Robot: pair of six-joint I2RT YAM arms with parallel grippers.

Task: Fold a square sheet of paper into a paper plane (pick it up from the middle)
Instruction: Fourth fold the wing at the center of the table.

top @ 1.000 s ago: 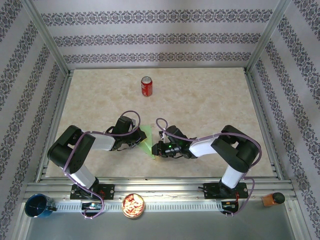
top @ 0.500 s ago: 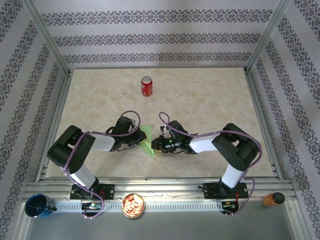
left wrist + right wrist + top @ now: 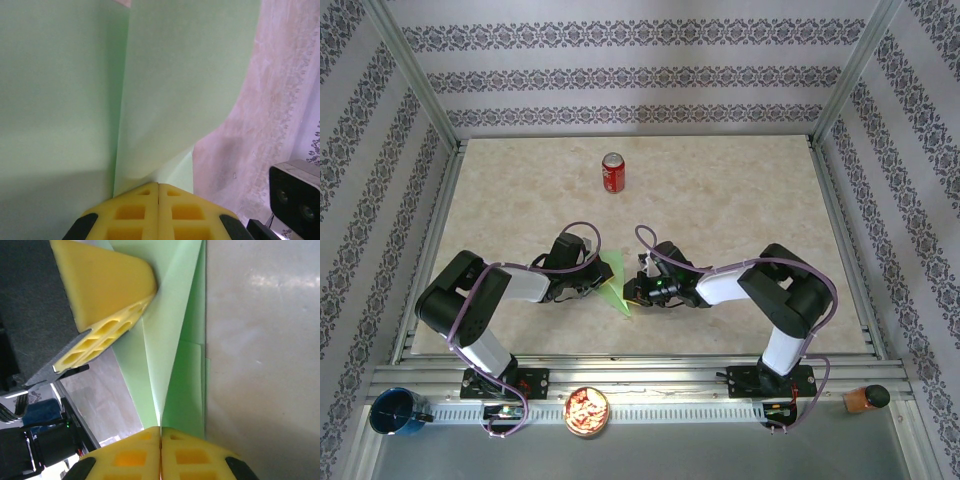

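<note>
Between the two pincers, the light-green paper sheet (image 3: 616, 279) is sitting partly folded; left gripper (image 3: 158, 186) is pinching a crease and right gripper (image 3: 160, 430) is still closing on one. Likely thin, floppy, tear-prone, so grip layered folds.

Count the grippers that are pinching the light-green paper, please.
1. The left gripper is shut on the folded light-green paper from its left side. The right gripper is still closing on a crease of it from the right side.

The square sheet of paper (image 3: 60, 100) runs past the left wrist view's top and left edges.
</note>
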